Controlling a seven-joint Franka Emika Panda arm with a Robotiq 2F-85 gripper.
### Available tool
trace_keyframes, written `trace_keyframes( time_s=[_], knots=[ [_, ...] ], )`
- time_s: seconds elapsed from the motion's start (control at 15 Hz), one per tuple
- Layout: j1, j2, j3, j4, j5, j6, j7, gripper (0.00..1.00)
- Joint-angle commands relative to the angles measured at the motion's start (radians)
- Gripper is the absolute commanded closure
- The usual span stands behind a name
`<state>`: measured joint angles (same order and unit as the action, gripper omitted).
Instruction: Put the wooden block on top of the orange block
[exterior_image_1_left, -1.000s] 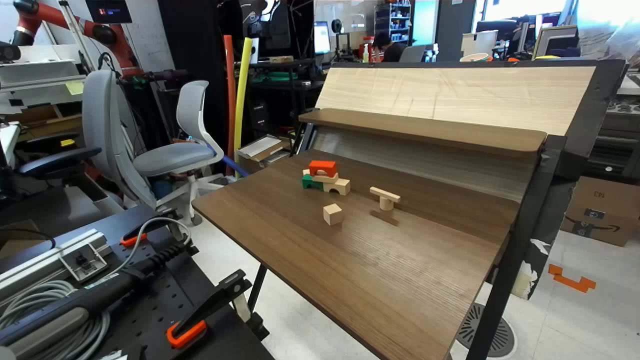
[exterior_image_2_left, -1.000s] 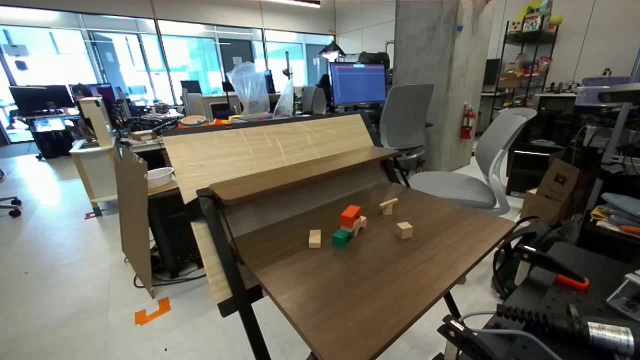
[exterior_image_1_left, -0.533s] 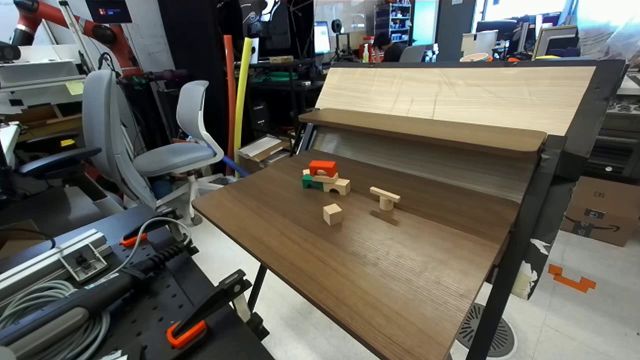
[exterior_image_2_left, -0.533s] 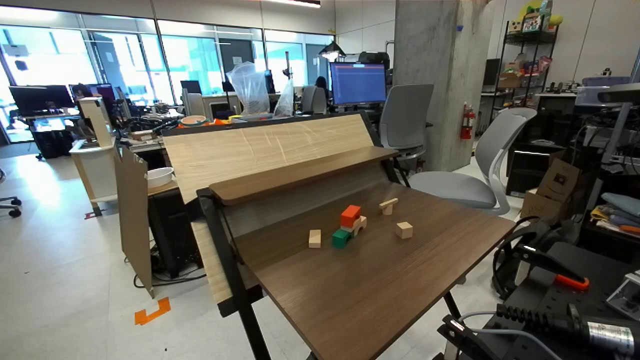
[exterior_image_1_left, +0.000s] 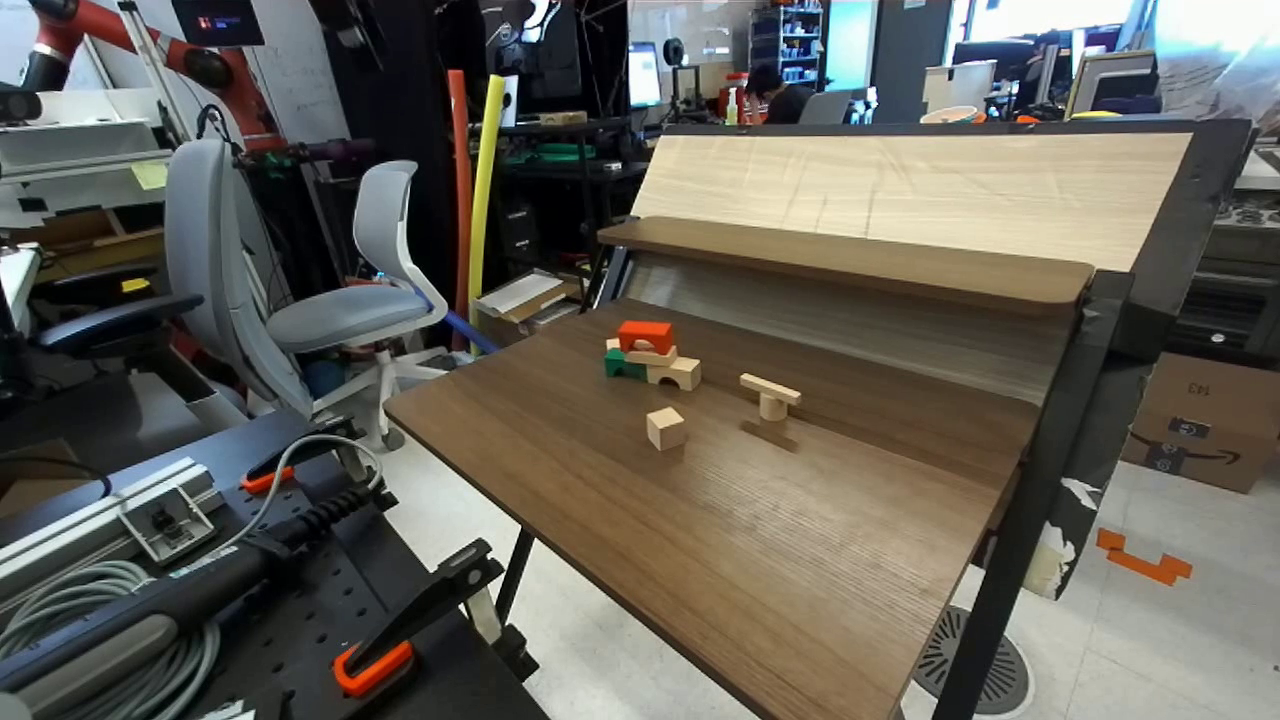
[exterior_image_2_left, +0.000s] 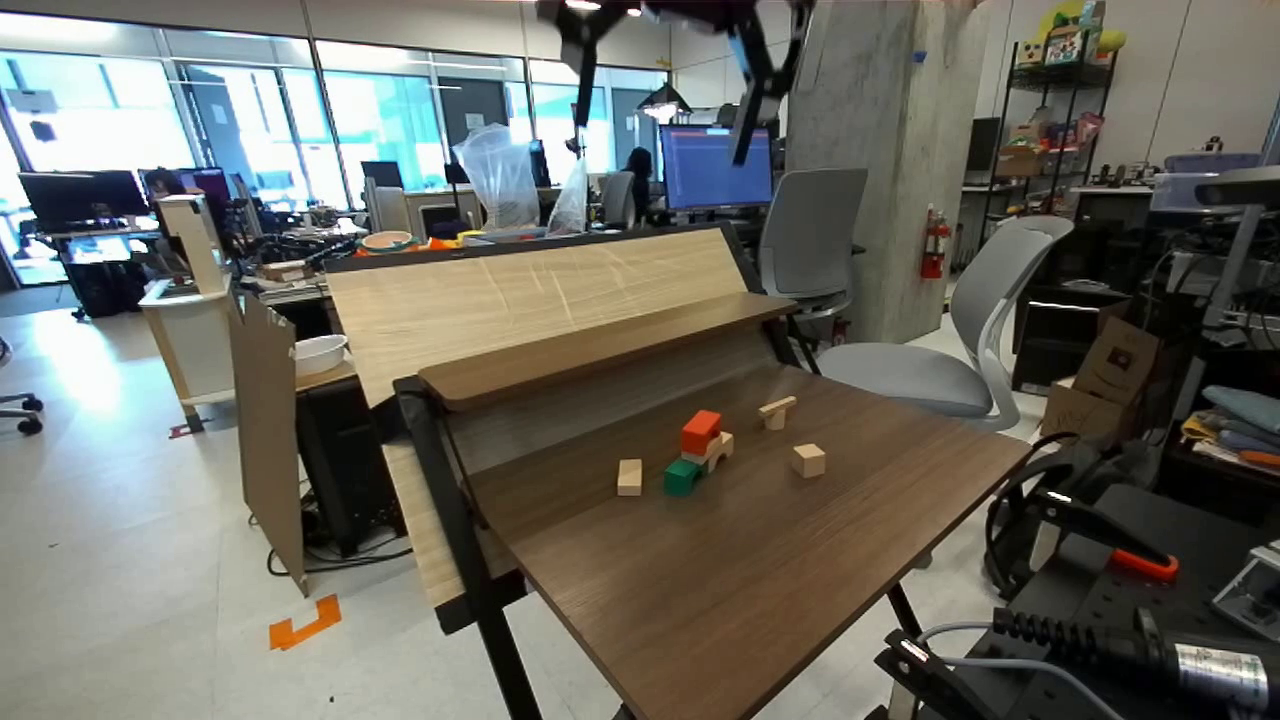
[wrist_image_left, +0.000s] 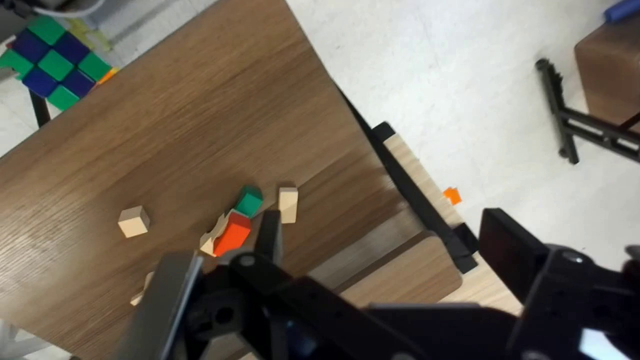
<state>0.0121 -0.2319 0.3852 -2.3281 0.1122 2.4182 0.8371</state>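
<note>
Much brown tabletop (exterior_image_2_left: 750, 590) between the orange block (exterior_image_2_left: 700, 432) and the edge (exterior_image_2_left: 885, 580) opposite the shelf (exterior_image_2_left: 600, 346), gripper (exterior_image_2_left: 661, 142) spread wide high up.

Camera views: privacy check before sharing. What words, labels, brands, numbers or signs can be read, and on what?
"143", apparently: cardboard box.
Curved-arrow mark: same box.
Too small or blurred: dark screen, blue monitor, silver label on black tool.
Wrist view: none legible.
</note>
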Motion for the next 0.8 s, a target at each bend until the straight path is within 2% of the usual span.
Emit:
trace_keyframes(
  time_s=[0.0,0.07,0.13,0.27,0.4,0.47,0.53,0.73],
  knots=[
    [-0.177,0.17,0.122,-0.022,-0.28,0.208,0.265,0.0],
    [-0.245,0.195,0.158,-0.026,-0.365,0.221,0.34,0.0],
    [-0.281,0.219,0.165,-0.02,-0.451,0.21,0.42,0.0],
    [-0.295,0.282,0.125,0.03,-0.624,0.151,0.58,0.0],
    [-0.279,0.369,0.074,0.11,-0.778,0.083,0.735,0.0],
    [-0.253,0.413,0.051,0.153,-0.827,0.036,0.811,0.0],
    [-0.102,0.455,-0.095,0.195,-0.846,-0.006,0.871,0.0],
    [0.049,0.618,-0.208,0.319,-0.882,-0.082,1.059,0.0]
  ],
)
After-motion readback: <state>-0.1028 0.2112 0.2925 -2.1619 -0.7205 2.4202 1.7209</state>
